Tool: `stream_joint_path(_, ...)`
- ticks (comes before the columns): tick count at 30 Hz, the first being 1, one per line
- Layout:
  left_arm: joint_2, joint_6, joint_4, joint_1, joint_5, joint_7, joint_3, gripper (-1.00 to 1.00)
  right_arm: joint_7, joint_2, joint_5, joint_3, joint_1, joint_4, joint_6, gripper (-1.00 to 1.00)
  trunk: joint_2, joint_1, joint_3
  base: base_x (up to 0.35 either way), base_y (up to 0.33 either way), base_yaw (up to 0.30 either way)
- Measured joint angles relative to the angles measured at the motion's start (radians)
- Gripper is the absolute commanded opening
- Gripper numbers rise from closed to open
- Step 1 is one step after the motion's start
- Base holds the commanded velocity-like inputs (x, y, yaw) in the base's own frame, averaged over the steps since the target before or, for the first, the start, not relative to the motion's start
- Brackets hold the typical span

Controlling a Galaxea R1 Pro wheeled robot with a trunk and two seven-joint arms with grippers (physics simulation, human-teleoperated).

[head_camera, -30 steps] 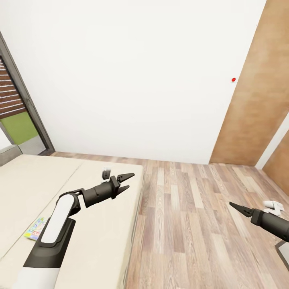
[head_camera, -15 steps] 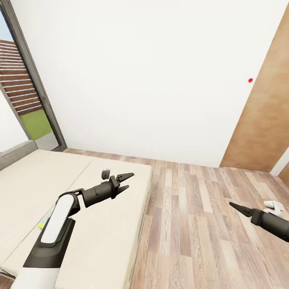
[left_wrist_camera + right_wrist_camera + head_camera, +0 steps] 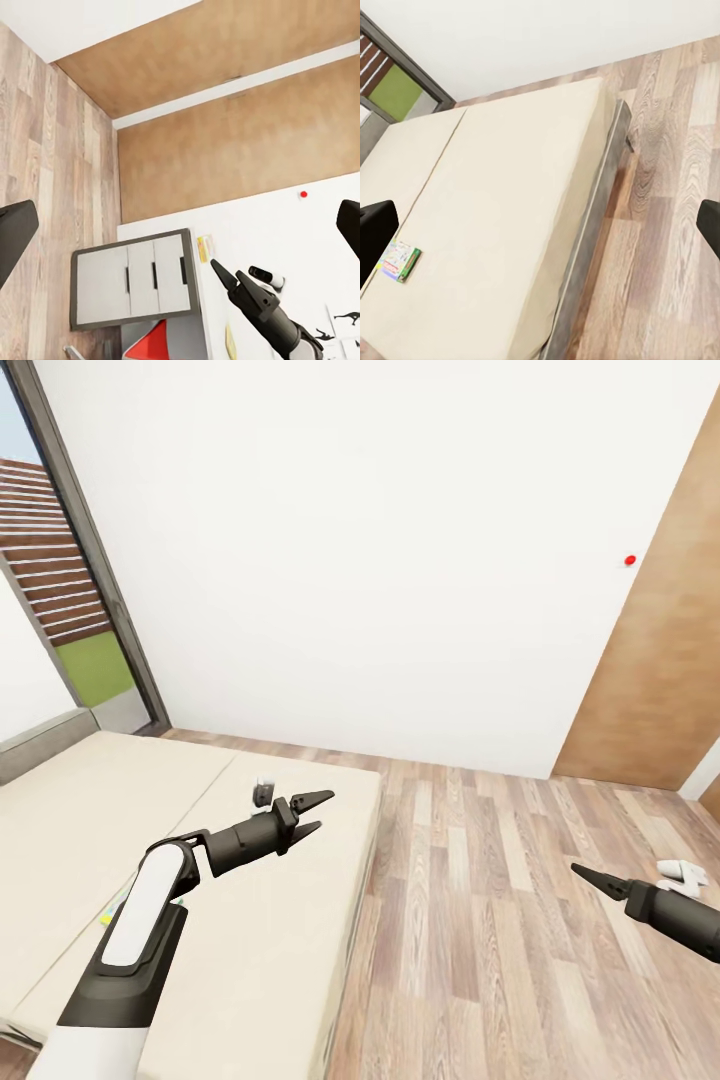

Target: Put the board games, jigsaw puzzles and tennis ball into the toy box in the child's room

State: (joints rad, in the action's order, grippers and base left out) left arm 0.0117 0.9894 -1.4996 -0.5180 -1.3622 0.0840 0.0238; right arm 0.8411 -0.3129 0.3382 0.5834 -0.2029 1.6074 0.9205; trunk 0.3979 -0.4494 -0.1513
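**Approach to the bed: first board game not yet taken**

Left pincer (image 3: 312, 812): held out over the near part of the bed (image 3: 260, 920), fingers spread, nothing carried.

Right pincer (image 3: 592, 877): held over the wooden floor (image 3: 480, 920) at the near right. In the head view its tips read as one dark point, so its state cannot be told there. In its own wrist view the two fingers stand well apart at the picture's edges, which suggests it is spread and empty.

Board game (image 3: 400, 261): one small colourful box lies flat on the mattress, near the left side. A sliver of it is seen beside the left arm in the head view. The second game is not made out.

Cabinet (image 3: 135, 279): a grey cabinet with three drawers is seen in the left wrist view, against the far wall.

Step judged in hand: travel toward the bed for a first pickup; nothing is judged boxed so far. Next move calls for a turn to the left and a reach down to the game, with a grip across its thin edge.
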Motion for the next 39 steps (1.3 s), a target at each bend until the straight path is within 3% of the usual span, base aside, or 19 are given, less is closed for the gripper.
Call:
stream_joint_path(11, 0.0, 0.0, 0.0, -0.001, 0.0, -0.003, 0.0, 1.0, 0.0, 0.0, 0.0, 0.0, 0.0, 0.0, 0.0, 1.0, 0.0, 0.0, 0.0, 0.0, 0.145, 0.005)
stream_joint_path(39, 0.0, 0.0, 0.0, 0.0, 0.002, -0.005, 0.0, 1.0, 0.0, 0.0, 0.001, 0.001, 0.0, 0.0, 0.0, 1.0, 0.0, 0.0, 0.0, 0.0, 0.266, 0.001)
